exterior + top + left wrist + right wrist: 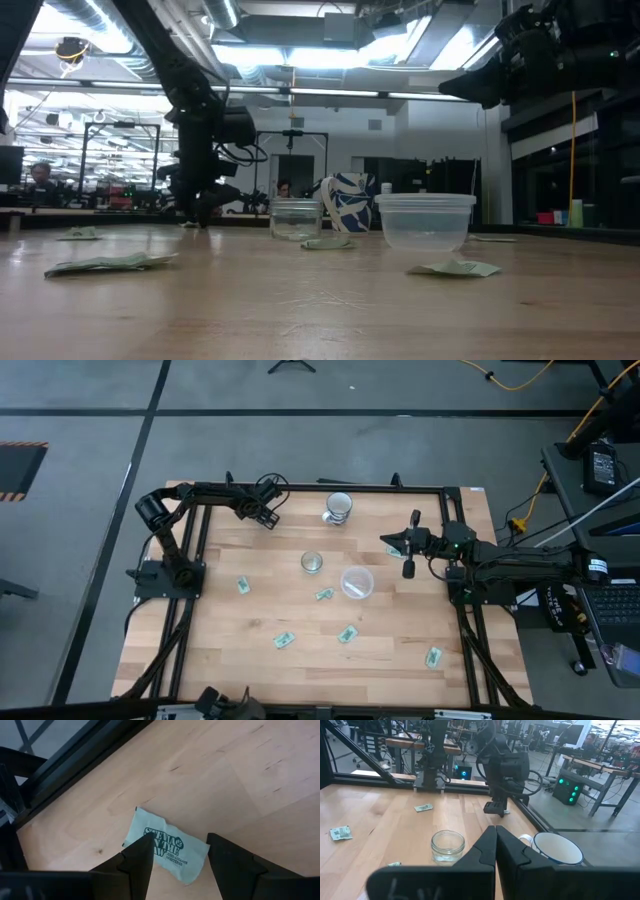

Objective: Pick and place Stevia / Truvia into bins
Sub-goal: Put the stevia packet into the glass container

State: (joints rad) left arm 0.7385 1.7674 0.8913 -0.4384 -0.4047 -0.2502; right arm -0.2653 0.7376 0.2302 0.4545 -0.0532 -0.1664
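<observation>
My left gripper (pixel 266 516) is low over the table's back left part, and it also shows in the low view (pixel 200 207). In the left wrist view it (pixel 180 865) is open, with a light green Stevia packet (pixel 167 850) flat on the wood between its fingers (pixel 137 862). My right gripper (pixel 396 548) is shut and empty-looking, held high at the right (pixel 495 845). The clear glass (pixel 313 563) and the wider white plastic cup (pixel 357 582) stand mid-table. Other packets lie loose (pixel 243 586) (pixel 323 595) (pixel 285 640) (pixel 347 633).
A whitish banded cup (pixel 338 507) stands at the back near the black frame rail (pixel 320 487). Another packet (pixel 433 656) lies at the front right. In the low view, packets (pixel 110 263) (pixel 455 268) lie in front of the cups.
</observation>
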